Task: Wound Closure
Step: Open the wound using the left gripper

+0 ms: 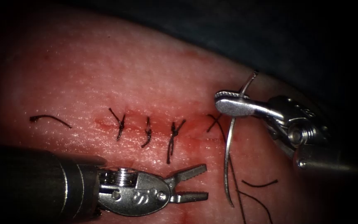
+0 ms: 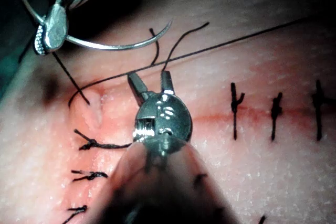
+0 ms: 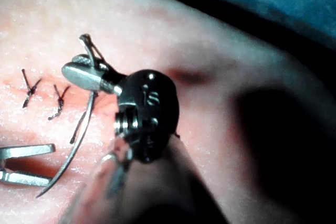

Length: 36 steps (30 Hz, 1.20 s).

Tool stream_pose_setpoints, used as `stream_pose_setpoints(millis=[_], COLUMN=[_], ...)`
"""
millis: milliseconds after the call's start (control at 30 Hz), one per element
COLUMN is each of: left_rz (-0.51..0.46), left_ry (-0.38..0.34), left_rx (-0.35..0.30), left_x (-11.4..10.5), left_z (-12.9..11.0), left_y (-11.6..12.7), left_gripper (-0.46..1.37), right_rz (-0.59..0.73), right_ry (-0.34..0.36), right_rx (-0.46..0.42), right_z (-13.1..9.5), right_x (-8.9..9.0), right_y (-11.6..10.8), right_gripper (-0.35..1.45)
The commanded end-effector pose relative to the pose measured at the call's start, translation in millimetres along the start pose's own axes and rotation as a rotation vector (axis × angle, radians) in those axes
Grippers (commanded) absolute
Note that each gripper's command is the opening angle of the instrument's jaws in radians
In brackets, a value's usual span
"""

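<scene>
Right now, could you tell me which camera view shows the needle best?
The endoscope view: the needle shows its whole curve, held near its thread end by the right tool, free of the tissue. The left wrist view shows it sideways; the right wrist view has the jaws hiding part.

Thread (image 1: 239, 195) cut off at bottom edge; needle (image 1: 228, 157) swage end perhaps blurred.

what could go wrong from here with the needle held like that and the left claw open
1. The right claw grips the needle near its thread end, so the long free curve could swivel and its tip scratch the tissue.
2. The thread trails loose beside the open, empty left claw and might snag there.
3. Loose thread could catch on the tied stitches along the cut.
</scene>
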Motion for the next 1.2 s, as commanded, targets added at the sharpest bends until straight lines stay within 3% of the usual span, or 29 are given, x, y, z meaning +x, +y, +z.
stream_pose_setpoints(millis=[33,333,467,667,833,1033,1133,1167,1200], left_rz=[-0.003,-0.004,-0.004,-0.002,-0.008,-0.008,-0.009,-0.011,-0.015], left_ry=[0.0,0.001,0.004,0.005,0.006,-0.006,-0.03,-0.033,-0.033], left_rx=[-0.001,-0.002,-0.001,-0.002,0.001,0.001,-0.009,-0.009,-0.008], left_x=[-0.2,-0.7,-0.8,-1.0,-1.7,-2.8,-2.9,-2.8,-2.6], left_z=[0.1,0.0,0.0,0.0,0.6,1.8,2.6,2.8,3.4], left_y=[0.0,0.0,-0.1,-0.2,-0.4,-0.7,-2.0,-2.4,-3.3], left_gripper=[0.24,0.17,0.08,-0.07,-0.23,-0.23,-0.16,-0.2,-0.35], right_rz=[-0.039,-0.188,-0.231,-0.267,-0.306,-0.345,-0.361,-0.363,-0.371], right_ry=[0.008,0.035,0.062,0.076,0.089,0.092,0.097,0.098,0.093], right_rx=[-0.001,-0.01,-0.001,0.005,0.005,0.0,0.0,0.003,0.002], right_z=[-0.1,-0.4,-1.3,-2.2,-2.4,-2.3,-2.2,-2.1,-2.2], right_x=[0.3,4.8,7.8,10.1,10.8,10.2,9.5,9.2,8.8], right_y=[-0.2,-1.7,-2.5,-3.5,-4.1,-4.3,-4.6,-4.7,-4.7], right_gripper=[-0.35,-0.35,-0.35,-0.35,-0.35,-0.35,-0.35,-0.35,-0.35])
